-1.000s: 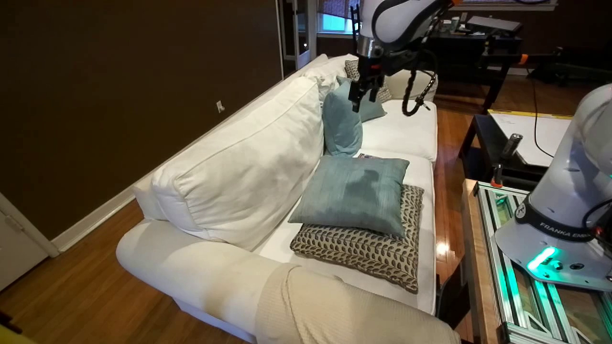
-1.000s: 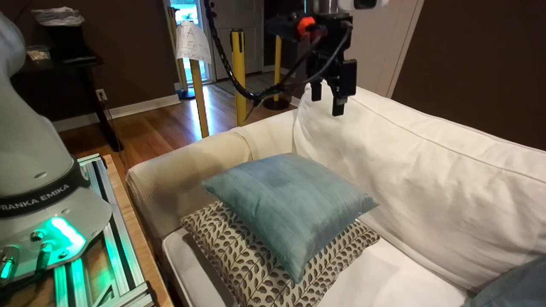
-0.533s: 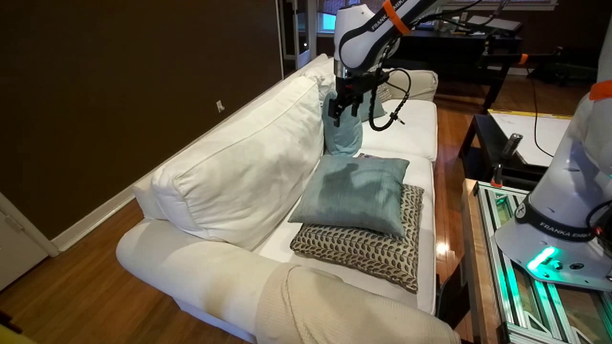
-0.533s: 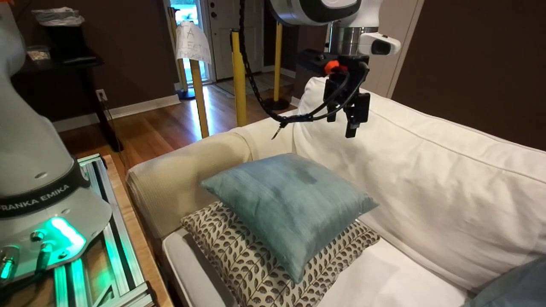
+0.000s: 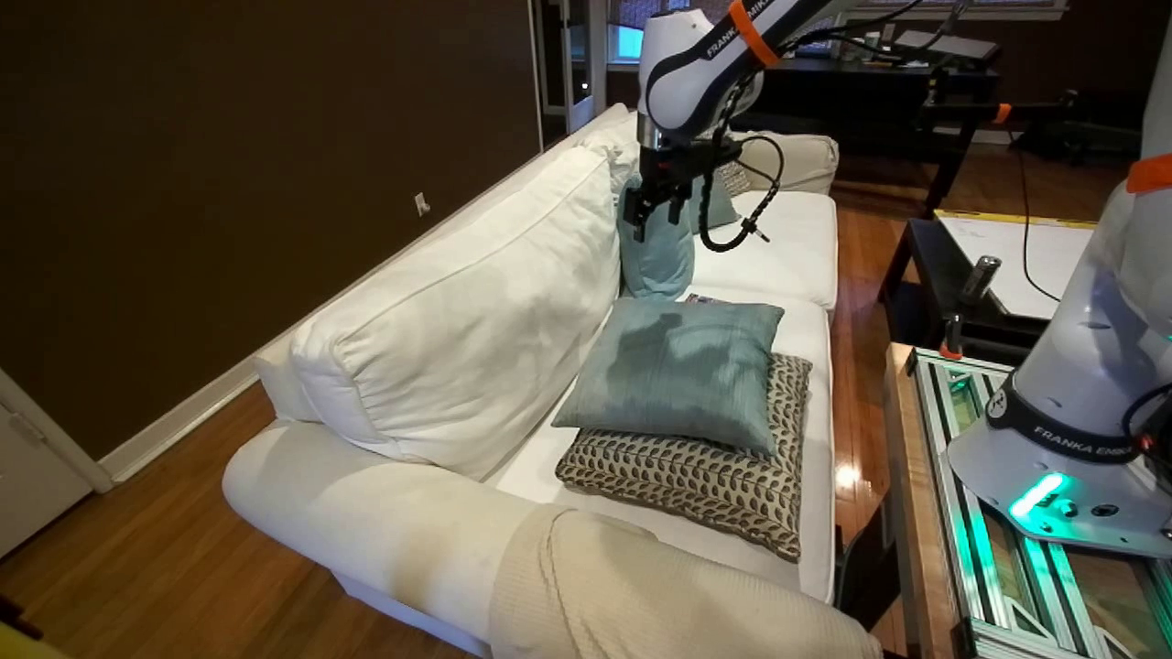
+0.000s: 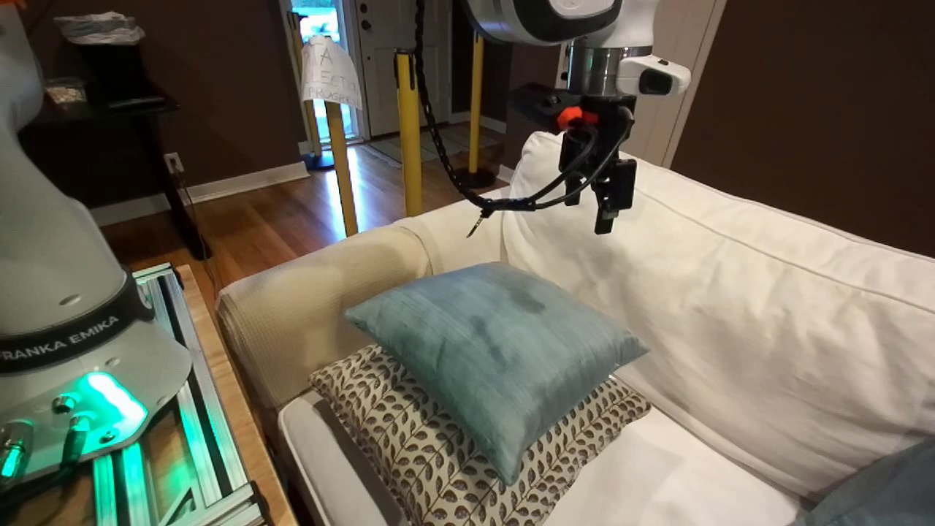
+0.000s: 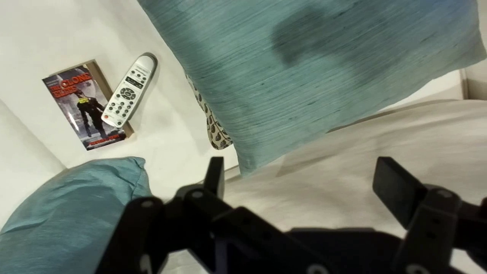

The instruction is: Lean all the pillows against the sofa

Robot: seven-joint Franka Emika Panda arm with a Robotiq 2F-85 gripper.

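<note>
Brown wall (image 5: 275,137) runs behind the white sofa (image 5: 366,508), whose tall back (image 5: 476,320) is presumably the prop meant for every pillow. Near that back, above the seat (image 6: 672,475), hangs the claw (image 7: 302,179), pointing down, its fingers wide apart and holding nothing; likely it is spread to straddle a pillow's edge. Below lies the top pillow (image 7: 304,83), blue, one corner turned toward the back, which looks the handiest spot to pinch. It rests flat and slightly askew on the patterned pillow (image 6: 420,442), so it probably must go first, since it covers the lower one. Neither leans yet. Next along, a second blue pillow (image 5: 657,261) stands upright against the back, as the task wants. Between the two blue ones, a remote (image 7: 127,93) lies partly on a book (image 7: 76,106), perhaps to stay in reach of a sitter. Beside the sofa's front, the base (image 5: 1071,439) stands on a bench (image 5: 909,439), presumably so the arm (image 5: 687,78) can cover the seat.
</note>
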